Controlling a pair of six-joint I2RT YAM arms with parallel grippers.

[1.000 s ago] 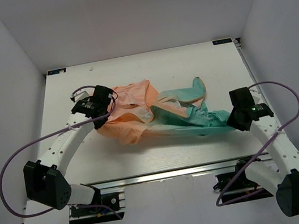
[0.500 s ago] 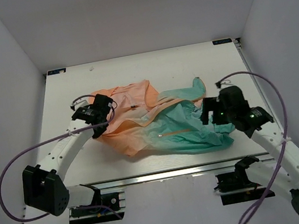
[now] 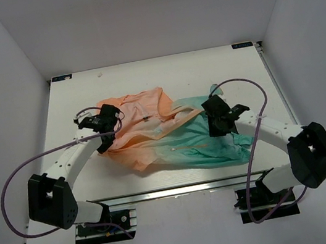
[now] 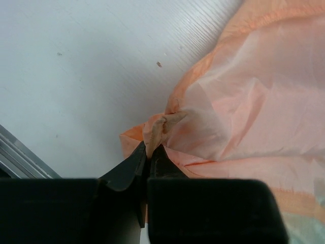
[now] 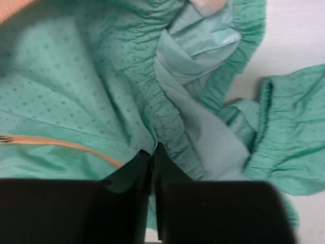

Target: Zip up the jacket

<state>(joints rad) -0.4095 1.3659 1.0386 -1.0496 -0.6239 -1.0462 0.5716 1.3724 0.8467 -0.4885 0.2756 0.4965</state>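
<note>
The jacket [image 3: 171, 134] lies crumpled in the middle of the table, orange-peach on the left and teal on the right. My left gripper [image 3: 105, 143] is at its left edge, shut on a pinch of orange fabric [image 4: 158, 127] low over the table; the left wrist view shows the gripper [image 4: 150, 150] closed on it. My right gripper [image 3: 215, 127] is over the teal part, shut on a gathered teal fold [image 5: 152, 122], as the right wrist view shows [image 5: 153, 150]. An orange zipper line [image 5: 61, 144] runs to the left of the right gripper. The zipper slider is visible at its left end.
The white table [image 3: 144, 81] is enclosed by white walls at the back and sides. An aluminium rail [image 3: 180, 189] runs along the near edge. Purple cables [image 3: 11, 185] loop beside both arms. A teal sleeve [image 3: 214, 91] sticks out toward the back right.
My right arm has swung from the table's right side leftward onto the teal part. The jacket has spread toward the near edge. My left gripper has shifted slightly left and nearer with the orange fabric.
</note>
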